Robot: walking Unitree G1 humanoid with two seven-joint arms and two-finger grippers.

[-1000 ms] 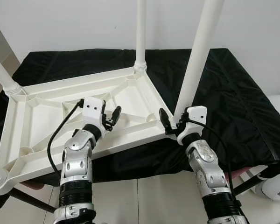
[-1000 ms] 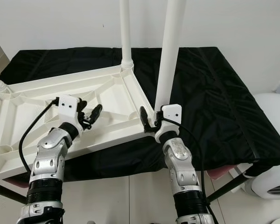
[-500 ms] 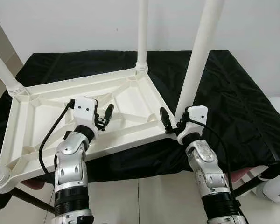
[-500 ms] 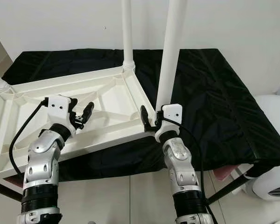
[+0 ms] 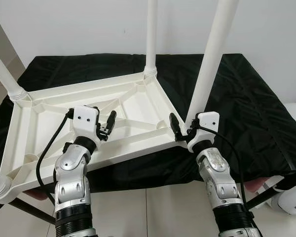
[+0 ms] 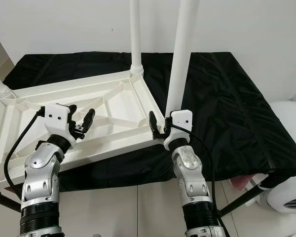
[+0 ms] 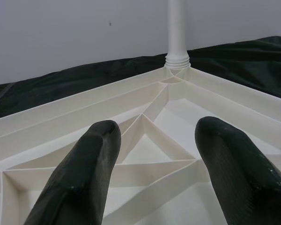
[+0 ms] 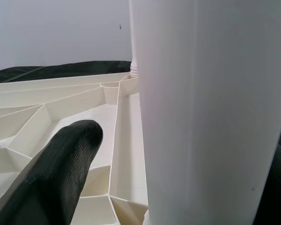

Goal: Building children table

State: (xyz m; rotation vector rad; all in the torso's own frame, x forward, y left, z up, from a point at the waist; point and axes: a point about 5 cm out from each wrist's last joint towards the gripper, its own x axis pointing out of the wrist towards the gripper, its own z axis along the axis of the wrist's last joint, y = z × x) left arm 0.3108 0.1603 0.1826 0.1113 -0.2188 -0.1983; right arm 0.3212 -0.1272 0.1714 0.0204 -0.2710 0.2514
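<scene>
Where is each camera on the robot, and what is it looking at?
Left eye view: on the head, looking down at the upside-down white table top on a black cloth; both silver arms show.
Right eye view: beside it, same scene.
Left wrist view: on the left arm, along its two black fingers over the table's ribs.
Right wrist view: on the right arm, close against the near leg, one finger beside it.
Both wrist views share the far leg.

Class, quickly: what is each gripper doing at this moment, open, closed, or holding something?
Left gripper: open, fingers spread above the upturned white tabletop, holding nothing.
Right gripper: fingers around the base of the near white leg; whether clamped cannot be told.
</scene>
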